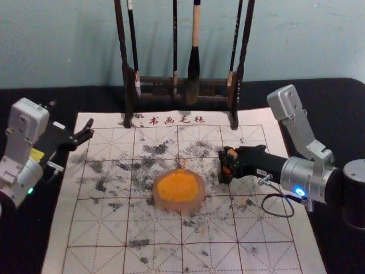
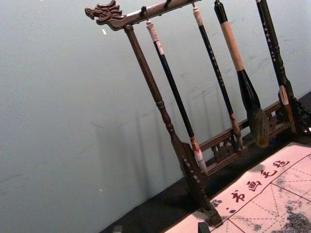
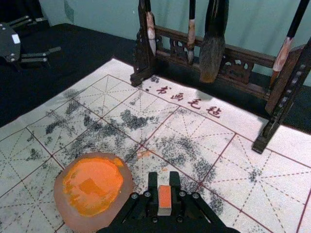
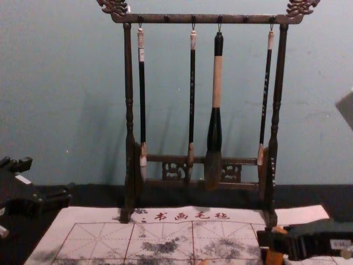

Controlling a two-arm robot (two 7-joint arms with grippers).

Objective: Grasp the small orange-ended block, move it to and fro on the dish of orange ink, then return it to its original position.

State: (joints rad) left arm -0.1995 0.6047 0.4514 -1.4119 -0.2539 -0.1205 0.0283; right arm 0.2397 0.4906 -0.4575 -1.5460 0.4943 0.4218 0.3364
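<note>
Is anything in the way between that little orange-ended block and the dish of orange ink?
Nothing visible: the right gripper holds the block in its jaws, and just ink-stained mat lies between them and the dish.

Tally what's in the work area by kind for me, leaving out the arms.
Brushes: 4
Rack: 1
Mat: 1
Dish: 1
Block: 1
Total: 8
</note>
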